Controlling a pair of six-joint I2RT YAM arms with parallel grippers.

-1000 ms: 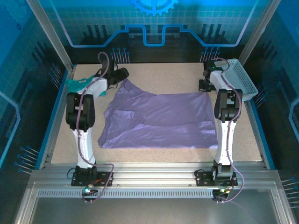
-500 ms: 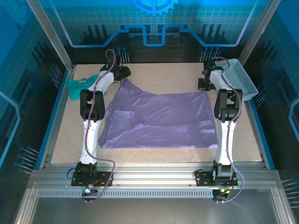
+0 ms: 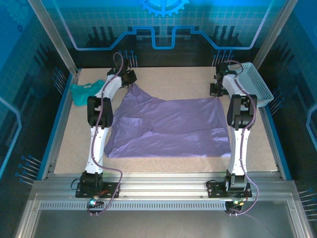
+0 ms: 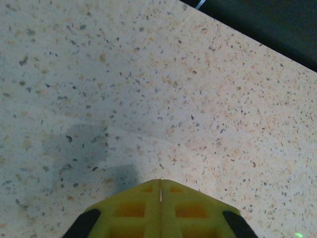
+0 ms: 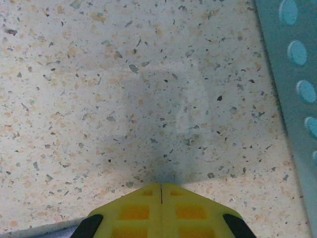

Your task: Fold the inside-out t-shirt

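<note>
The inside-out t-shirt (image 3: 168, 126) lies spread across the middle of the tabletop (image 3: 173, 82) in the overhead frame. Its lavender cloth is mostly flat, with one corner drawn up into a peak toward the upper left and an overlapping layer along its left side.

The left tool (image 3: 130, 76) sits at the upper left of the frame, just beyond that peak. In the left wrist view its yellow fingers (image 4: 133, 210) are clenched tip to tip with nothing between them, above bare speckled surface.

The right tool (image 3: 216, 85) is at the upper right, near the shirt's upper right corner and just beside a light blue-green perforated basket (image 3: 258, 82). In the right wrist view its fingers (image 5: 133, 213) are likewise pressed together and hold nothing, and the basket wall runs down the right edge of that frame.

A teal shirt (image 3: 84, 91) lies crumpled at the left edge of the tabletop, apart from the lavender one.
</note>
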